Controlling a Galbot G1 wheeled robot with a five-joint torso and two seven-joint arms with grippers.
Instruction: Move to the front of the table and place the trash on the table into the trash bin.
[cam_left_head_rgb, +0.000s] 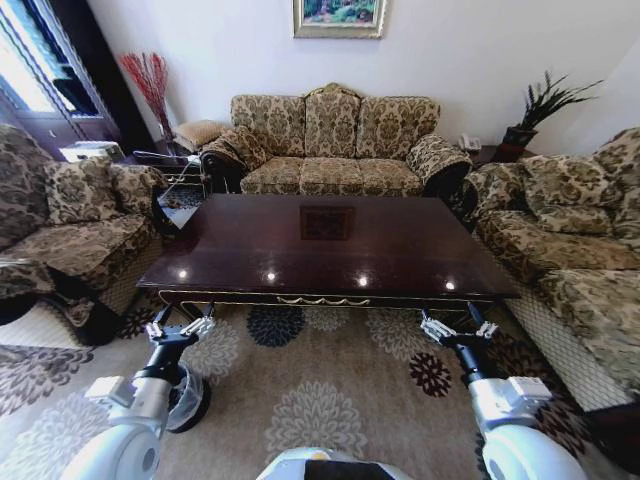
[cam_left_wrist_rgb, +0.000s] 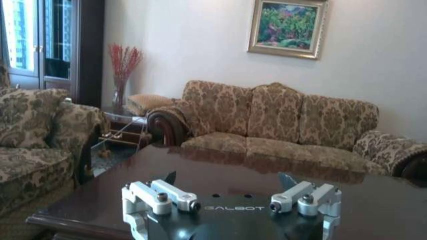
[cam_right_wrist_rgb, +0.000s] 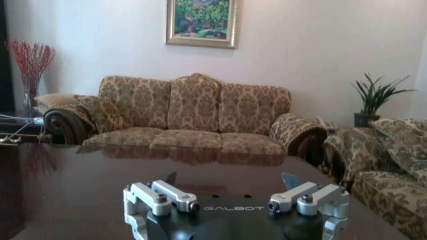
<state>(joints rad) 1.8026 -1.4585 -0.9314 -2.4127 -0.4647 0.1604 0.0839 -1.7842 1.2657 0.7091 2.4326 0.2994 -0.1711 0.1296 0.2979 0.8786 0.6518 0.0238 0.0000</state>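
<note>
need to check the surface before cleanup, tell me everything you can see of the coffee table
The table is a large rectangular coffee table of glossy dark brown wood, with a gold-trimmed carved apron along its near edge. Its polished top mirrors ceiling lights and the framed picture, and no litter is visible on it. It stands level on the patterned carpet, with sofas on three sides. The left gripper and right gripper hover open just short of its near edge, not touching it.
</note>
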